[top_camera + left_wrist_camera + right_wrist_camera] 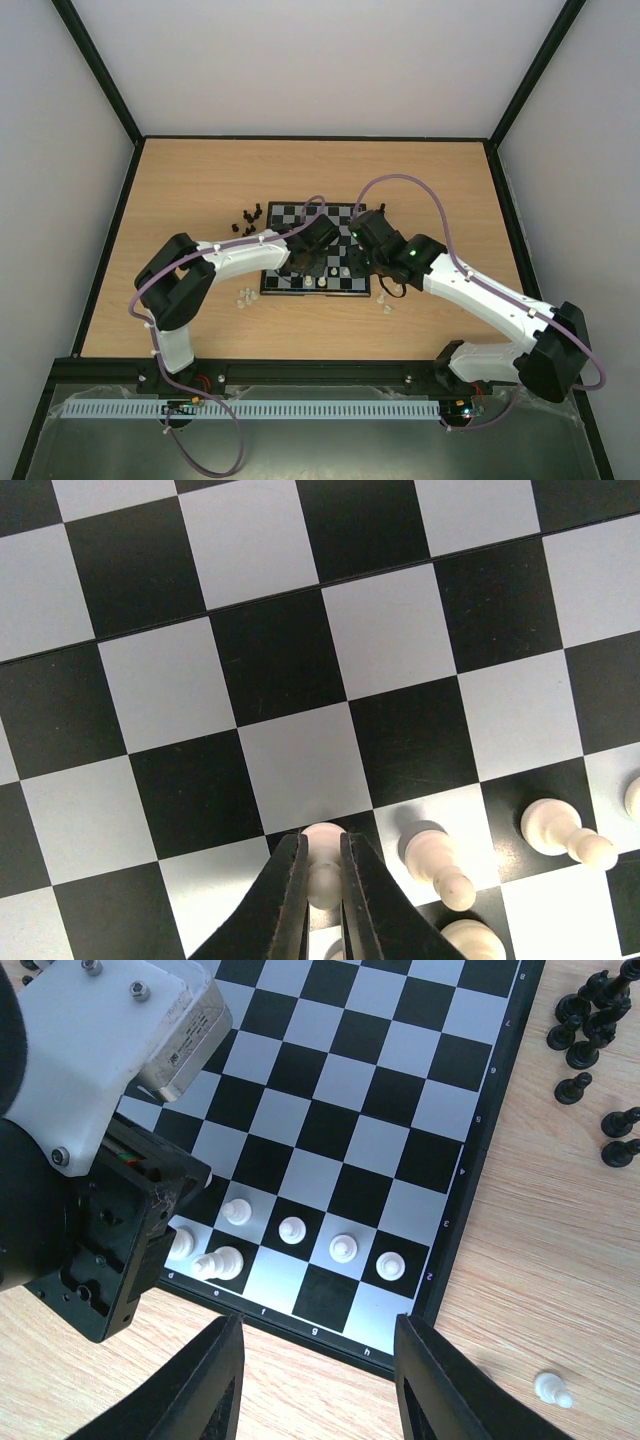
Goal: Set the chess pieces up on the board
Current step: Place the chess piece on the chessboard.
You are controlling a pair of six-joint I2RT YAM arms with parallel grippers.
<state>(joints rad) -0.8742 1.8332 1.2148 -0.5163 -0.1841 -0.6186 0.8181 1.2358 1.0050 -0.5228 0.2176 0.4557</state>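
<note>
In the left wrist view my left gripper (322, 845) is shut on a pale pawn (322, 832). The pawn's base rests on a black square of the board (290, 660), at the left end of a row of white pawns (435, 865). In the right wrist view my right gripper (318, 1325) hangs open with nothing between its fingers, over the near rim of the board (340, 1090). Beyond it a row of white pawns (343, 1249) and a taller white piece (218, 1262) stand on the board. The left arm's wrist (90, 1110) hides the held pawn there.
Black pieces (590, 1020) stand on the wooden table right of the board, and more black pieces (250, 220) stand off its far left corner. Loose white pieces lie on the table at the near left (243, 298) and near right (385, 303). Both arms cross over the board (300, 215).
</note>
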